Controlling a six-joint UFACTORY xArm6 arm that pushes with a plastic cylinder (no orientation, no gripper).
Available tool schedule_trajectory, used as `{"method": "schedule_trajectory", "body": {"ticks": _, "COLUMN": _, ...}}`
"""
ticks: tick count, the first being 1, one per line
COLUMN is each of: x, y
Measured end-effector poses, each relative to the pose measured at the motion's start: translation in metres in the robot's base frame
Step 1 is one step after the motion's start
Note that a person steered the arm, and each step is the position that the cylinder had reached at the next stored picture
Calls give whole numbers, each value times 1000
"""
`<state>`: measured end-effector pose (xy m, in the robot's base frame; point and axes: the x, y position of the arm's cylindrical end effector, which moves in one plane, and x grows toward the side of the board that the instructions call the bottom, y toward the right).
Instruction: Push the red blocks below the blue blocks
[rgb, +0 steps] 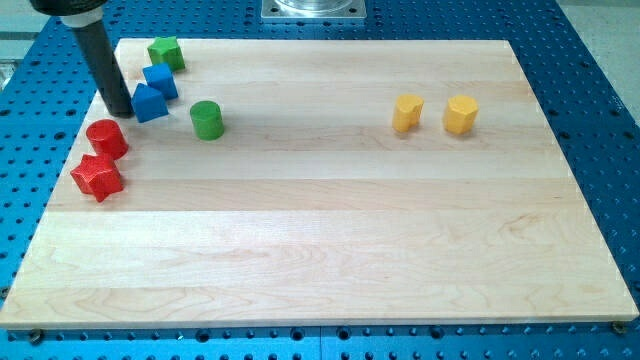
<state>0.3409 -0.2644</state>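
No container sits anywhere on the board. At the view's left, a red star-shaped block (97, 177) lies near the board's edge, with a red cylinder (107, 138) just above it, the two touching or nearly so. My tip (120, 111) stands just above the red cylinder and right beside the lower blue block (149, 103); the rod rises upright out of the view's top. There is no pincer: the rod grips nothing. A second blue block (160, 81) touches the first, a green block (166, 52) above it. A green cylinder (206, 119) stands rightward. Two yellow blocks (407, 113) (460, 115) sit far right. The wooden board (330, 240) rests on a blue perforated table (590, 60).
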Motion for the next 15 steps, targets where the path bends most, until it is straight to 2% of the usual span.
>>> {"method": "schedule_trajectory", "body": {"ticks": 1, "x": 7, "y": -40}}
{"method": "schedule_trajectory", "body": {"ticks": 3, "x": 52, "y": -35}}
{"method": "schedule_trajectory", "body": {"ticks": 4, "x": 86, "y": -14}}
{"method": "schedule_trajectory", "body": {"ticks": 6, "x": 75, "y": 35}}
{"method": "schedule_trajectory", "body": {"ticks": 7, "x": 68, "y": 35}}
{"method": "schedule_trajectory", "body": {"ticks": 8, "x": 63, "y": -29}}
{"method": "schedule_trajectory", "body": {"ticks": 9, "x": 74, "y": -40}}
{"method": "schedule_trajectory", "body": {"ticks": 10, "x": 121, "y": -29}}
{"method": "schedule_trajectory", "body": {"ticks": 12, "x": 164, "y": 6}}
{"method": "schedule_trajectory", "body": {"ticks": 14, "x": 142, "y": 18}}
{"method": "schedule_trajectory", "body": {"ticks": 15, "x": 140, "y": 52}}
